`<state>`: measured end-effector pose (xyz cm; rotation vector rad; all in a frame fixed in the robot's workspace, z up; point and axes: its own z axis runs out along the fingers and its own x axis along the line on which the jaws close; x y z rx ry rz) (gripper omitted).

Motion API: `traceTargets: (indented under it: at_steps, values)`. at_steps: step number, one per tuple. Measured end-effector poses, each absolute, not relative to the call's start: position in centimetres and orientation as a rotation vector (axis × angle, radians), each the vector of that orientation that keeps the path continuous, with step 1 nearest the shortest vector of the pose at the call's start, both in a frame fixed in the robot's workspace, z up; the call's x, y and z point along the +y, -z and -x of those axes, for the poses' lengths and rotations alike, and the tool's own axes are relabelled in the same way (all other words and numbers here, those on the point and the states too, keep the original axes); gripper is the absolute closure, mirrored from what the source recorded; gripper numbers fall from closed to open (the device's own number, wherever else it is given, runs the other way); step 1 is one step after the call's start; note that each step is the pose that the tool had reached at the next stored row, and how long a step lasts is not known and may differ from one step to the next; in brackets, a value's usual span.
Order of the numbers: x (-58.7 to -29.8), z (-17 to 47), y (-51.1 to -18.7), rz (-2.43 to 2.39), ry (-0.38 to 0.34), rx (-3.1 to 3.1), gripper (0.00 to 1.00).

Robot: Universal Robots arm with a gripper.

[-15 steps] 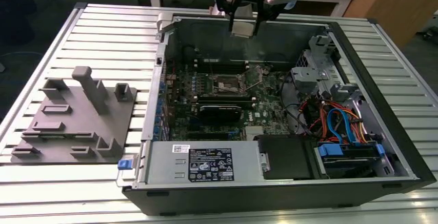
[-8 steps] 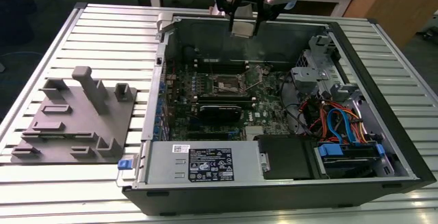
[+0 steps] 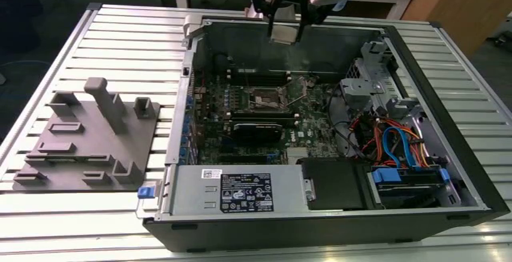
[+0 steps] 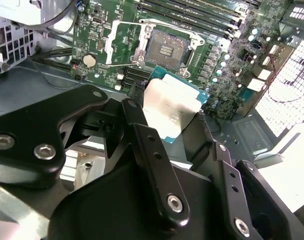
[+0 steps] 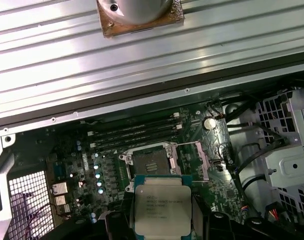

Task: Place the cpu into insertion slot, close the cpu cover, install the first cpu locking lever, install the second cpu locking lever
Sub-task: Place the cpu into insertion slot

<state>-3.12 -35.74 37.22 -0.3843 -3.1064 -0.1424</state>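
My gripper [image 3: 285, 29] hangs above the far wall of the open computer case, shut on the cpu [image 3: 285, 36]. The cpu's dull silver top [image 5: 162, 205] with its green edge sits between the black fingers [image 4: 142, 130] in both wrist views. The insertion slot [image 3: 267, 98] on the green motherboard lies well below the chip; its dark centre [image 4: 164, 50] is bare. The cpu cover [image 4: 119, 42], a thin silvery frame, is swung open and stands beside the slot [image 5: 148, 162]; it shows too as the cover [image 5: 190, 156] in the first wrist view.
Long black memory slots [image 5: 137, 132] run along the socket's far side. A black block [image 3: 256, 131] sits nearer the front, then the grey power supply [image 3: 236, 190]. Cables and a drive cage [image 3: 392, 142] fill the exterior view's right. A grey fixture [image 3: 88, 136] stands on the table outside.
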Motion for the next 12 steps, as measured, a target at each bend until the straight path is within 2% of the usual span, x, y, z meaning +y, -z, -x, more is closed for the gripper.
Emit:
traceTargets:
  at_steps: [12]
  values:
    - [-35.73,3.13,-37.16,0.499,0.143,-3.093,0.46]
